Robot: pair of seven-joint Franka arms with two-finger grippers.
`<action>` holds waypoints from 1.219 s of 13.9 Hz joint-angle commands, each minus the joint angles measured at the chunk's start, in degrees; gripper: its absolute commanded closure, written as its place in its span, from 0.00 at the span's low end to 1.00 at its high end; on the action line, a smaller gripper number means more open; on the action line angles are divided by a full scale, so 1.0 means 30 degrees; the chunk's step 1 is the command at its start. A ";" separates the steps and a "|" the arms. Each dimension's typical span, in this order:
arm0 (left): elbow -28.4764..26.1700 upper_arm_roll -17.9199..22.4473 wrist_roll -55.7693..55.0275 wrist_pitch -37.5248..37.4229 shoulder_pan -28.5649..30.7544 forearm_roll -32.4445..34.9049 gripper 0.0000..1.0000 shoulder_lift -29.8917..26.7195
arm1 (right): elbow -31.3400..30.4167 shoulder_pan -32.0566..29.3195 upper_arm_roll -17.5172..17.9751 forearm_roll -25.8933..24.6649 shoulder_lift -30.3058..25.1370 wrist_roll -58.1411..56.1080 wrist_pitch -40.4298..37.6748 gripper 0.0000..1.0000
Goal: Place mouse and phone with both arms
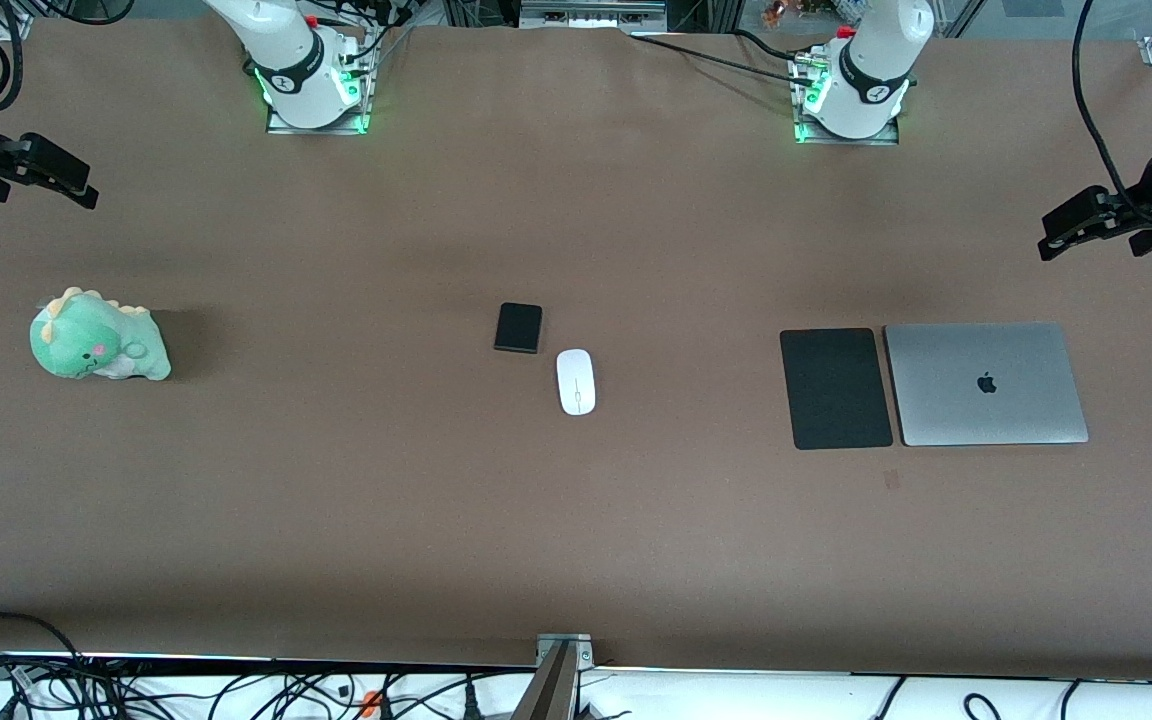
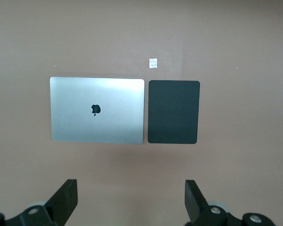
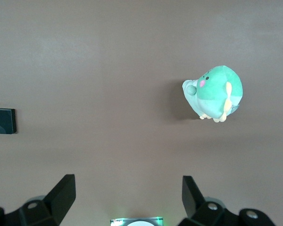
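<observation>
The right claw [image 1: 86,193] hangs wide open and empty over the right arm's end of the worktop [image 1: 576,540], well apart from the phone [image 1: 518,327] and mouse [image 1: 575,381] lying mid-worktop, while the left claw [image 1: 1051,243], equally open and empty, hangs over the left arm's end.

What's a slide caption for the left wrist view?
Open left claw over closed MacBook beside black pad.

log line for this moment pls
mouse, phone: mid-table, untouched | left gripper: open, over laptop end | right gripper: open, over plush end
</observation>
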 commanded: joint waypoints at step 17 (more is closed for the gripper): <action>0.0478 -0.0074 0.0352 -0.0474 -0.0126 -0.0063 0.00 0.0033 | 0.0298 -0.0245 0.0168 0.0624 0.0082 -0.0209 -0.0376 0.00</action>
